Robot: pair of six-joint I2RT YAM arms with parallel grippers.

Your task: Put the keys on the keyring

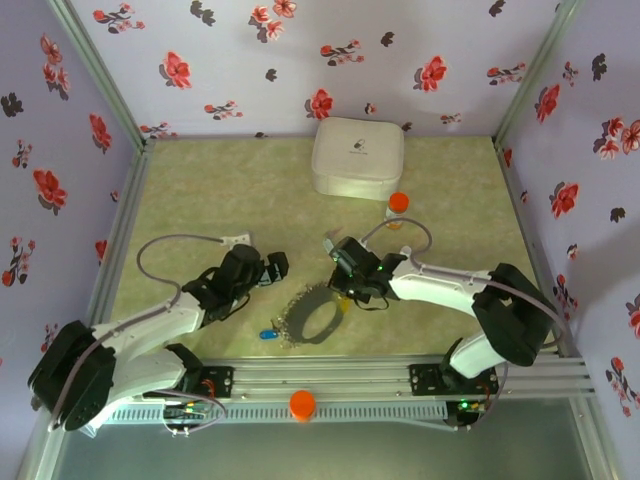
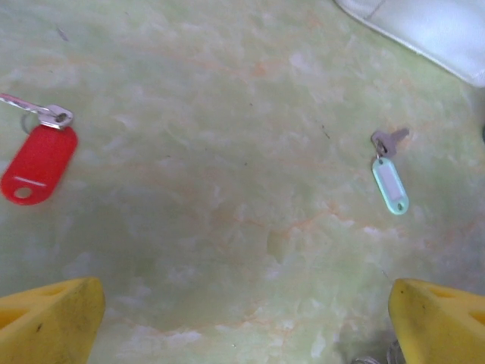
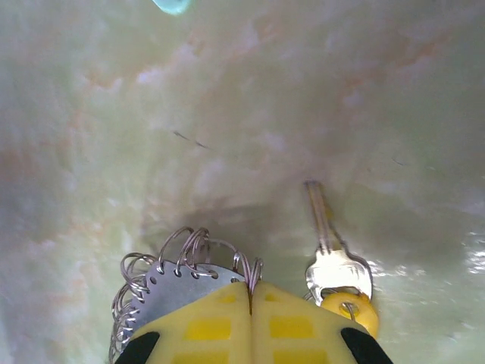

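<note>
Top external view: find the keyring [image 1: 318, 320] flat on the table [image 1: 200, 190], at six o'clock of its centre, close to the arm bases. Spot a blue key [image 1: 266, 335] at the ring's nine o'clock, hard against the wire-looped edge; cannot tell whether threaded or merely touching. See the right gripper [image 1: 340, 292] down on the rim at one o'clock, and the left gripper [image 1: 274, 268] hanging apart at eleven o'clock.

Right wrist view: see yellow fingers [image 3: 204, 326] pressed flat together at the ring's looped rim, seemingly nipping it. Make out a yellow-tagged key [image 3: 337, 269] at the ring's three o'clock, just beside it, with no loop through it as far as visible.

Left wrist view: find yellow fingers [image 2: 49, 322] spread wide, nothing between them. Ahead, note a red-tagged key [image 2: 38, 163] at ten o'clock and a pale green-tagged key [image 2: 390, 182] at two o'clock, well apart, both loose on the table. Catch a corner of the white box [image 2: 432, 26] at one o'clock.

Reckon the job near its start: ring taken hold of, at least three keys off it, perhaps all. Left to do: steady the ring, fetch each key, thread it on.
</note>
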